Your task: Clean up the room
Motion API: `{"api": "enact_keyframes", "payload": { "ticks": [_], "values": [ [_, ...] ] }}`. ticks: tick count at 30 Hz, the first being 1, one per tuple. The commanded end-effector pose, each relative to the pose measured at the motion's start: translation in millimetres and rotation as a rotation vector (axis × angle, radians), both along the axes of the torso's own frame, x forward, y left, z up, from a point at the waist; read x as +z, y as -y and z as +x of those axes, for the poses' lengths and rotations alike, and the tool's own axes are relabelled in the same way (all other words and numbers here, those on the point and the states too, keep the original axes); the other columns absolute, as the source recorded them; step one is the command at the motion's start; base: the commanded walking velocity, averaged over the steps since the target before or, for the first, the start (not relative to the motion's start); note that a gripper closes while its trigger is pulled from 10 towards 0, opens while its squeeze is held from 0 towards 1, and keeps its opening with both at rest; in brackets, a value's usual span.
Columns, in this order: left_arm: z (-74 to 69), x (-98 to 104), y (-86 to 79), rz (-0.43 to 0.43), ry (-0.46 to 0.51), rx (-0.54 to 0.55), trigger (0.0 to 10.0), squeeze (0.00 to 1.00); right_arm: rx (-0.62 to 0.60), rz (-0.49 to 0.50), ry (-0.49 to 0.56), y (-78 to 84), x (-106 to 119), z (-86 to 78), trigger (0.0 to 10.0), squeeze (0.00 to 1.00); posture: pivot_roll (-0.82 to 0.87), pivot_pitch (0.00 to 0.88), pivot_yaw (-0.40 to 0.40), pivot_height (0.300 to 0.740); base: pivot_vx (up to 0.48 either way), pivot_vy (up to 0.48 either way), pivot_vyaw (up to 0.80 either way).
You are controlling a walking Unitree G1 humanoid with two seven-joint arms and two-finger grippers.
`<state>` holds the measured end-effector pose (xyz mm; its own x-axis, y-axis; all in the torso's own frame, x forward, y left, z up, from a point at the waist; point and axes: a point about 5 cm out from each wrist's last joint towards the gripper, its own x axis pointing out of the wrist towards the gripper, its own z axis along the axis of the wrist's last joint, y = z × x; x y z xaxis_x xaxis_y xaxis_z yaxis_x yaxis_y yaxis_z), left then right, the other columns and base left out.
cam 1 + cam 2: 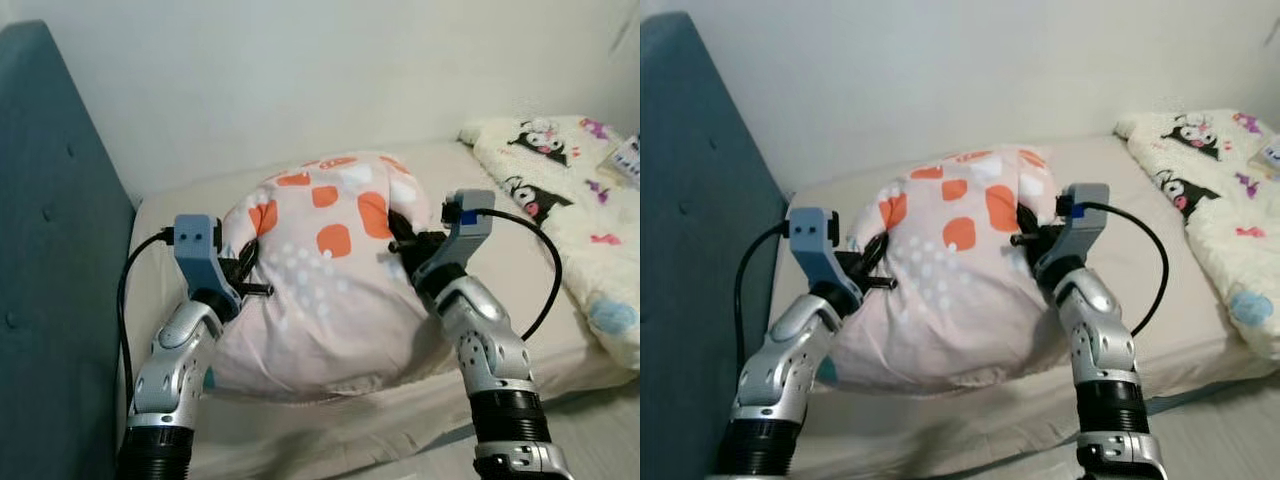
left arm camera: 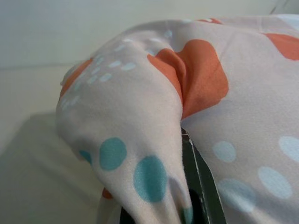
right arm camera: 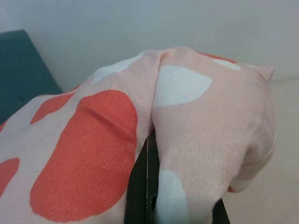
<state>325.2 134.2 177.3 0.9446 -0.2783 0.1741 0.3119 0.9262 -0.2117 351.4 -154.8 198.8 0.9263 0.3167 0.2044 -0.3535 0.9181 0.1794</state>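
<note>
Held up over the head end of the bed (image 1: pixel 520 330): a pink pillow (image 1: pixel 330 290) with orange patches and pale and teal dots, pinched at both sides. Left hand (image 1: pixel 250 275) clamped on the pillow's left edge, with cloth bunched over a black finger (image 2: pixel 203 182) in the left wrist view. Right hand (image 1: pixel 405 245) clamped on the right edge near the top corner, a fold of fabric pressed around its finger (image 3: pixel 142 186) in the right wrist view. Hard against the left, a teal padded headboard (image 1: pixel 50 250), leaving little room on that side. Straight ahead, a plain pale wall (image 1: pixel 300 80) just behind the pillow. To the right, open beige mattress, then a cream blanket (image 1: pixel 570 200) printed with black-and-white cartoon figures, lying well apart from the pillow and running off the picture's right edge. Black cables (image 1: pixel 545 270) looping from both wrists, the right one hanging out over the mattress. Under the pillow, sheet hidden from sight. Fingertips of both hands buried in fabric and hard to make out. At the far right edge, a small object on the blanket, cut off and too small to identify.
</note>
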Motion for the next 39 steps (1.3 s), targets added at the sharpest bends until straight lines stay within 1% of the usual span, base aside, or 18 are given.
{"api": "enact_keyframes", "payload": {
  "ticks": [1, 5, 12, 14, 19, 24, 30, 39],
  "values": [
    [-3.8, 8, 6.2, -0.009, 0.053, -0.024, 10.0, 0.0, 0.061, -0.016, 0.051, -11.5, 11, -2.0, 10.0, 0.0, 0.0, 0.067, -0.029, 0.714, 0.0, 0.0, 0.0],
    [-5.7, 8, 6.1, -0.013, 0.055, -0.025, 10.0, 0.0, 0.07, -0.021, 0.047, -12.2, 10, -2.8, 10.0, 0.0, 0.0, 0.068, -0.029, 0.734, 0.0, 0.0, 0.0],
    [-8.5, 5, 2.8, -0.024, 0.048, -0.015, 10.0, 0.0, 0.072, -0.037, 0.025, -13.7, 3, -4.8, 10.0, 0.0, -0.01, 0.073, -0.032, 0.74, 0.0, 0.0, 0.0],
    [-10.6, 2, 0.1, -0.019, 0.045, -0.006, 10.0, 0.0, 0.073, -0.06, 0.01, -15.1, -3, -6.7, 10.0, 0.0, 0.0, 0.077, -0.034, 0.74, 0.0, 0.0, 0.0],
    [-13.0, -1, -2.5, -0.018, 0.036, 0.003, 10.0, 0.0, 0.079, -0.078, -0.021, -18.0, -12, -8.4, 10.0, 0.0, 0.0, 0.077, -0.038, 0.74, 0.0, 0.0, 0.0],
    [-15.9, -7, -3.8, -0.012, 0.019, 0.012, 10.0, 0.0, 0.053, -0.111, -0.059, -17.7, -25, -10.6, 10.0, 0.0, 0.0, 0.075, -0.041, 0.74, 0.0, 0.0, 0.0],
    [-20.0, -9, -1.3, -0.003, 0.02, 0.006, 10.0, 0.0, 0.038, -0.118, -0.064, -14.6, -30, -14.0, 10.0, 0.0, 0.0, 0.077, -0.037, 0.74, 0.0, 0.0, 0.0],
    [-21.7, -12, 4.3, -0.006, 0.01, -0.003, 10.0, 0.0, 0.019, -0.134, -0.062, -12.2, -32, -14.8, 10.0, 0.0, -0.01, 0.076, -0.032, 0.74, 0.0, 0.0, 0.0]
  ]
}}
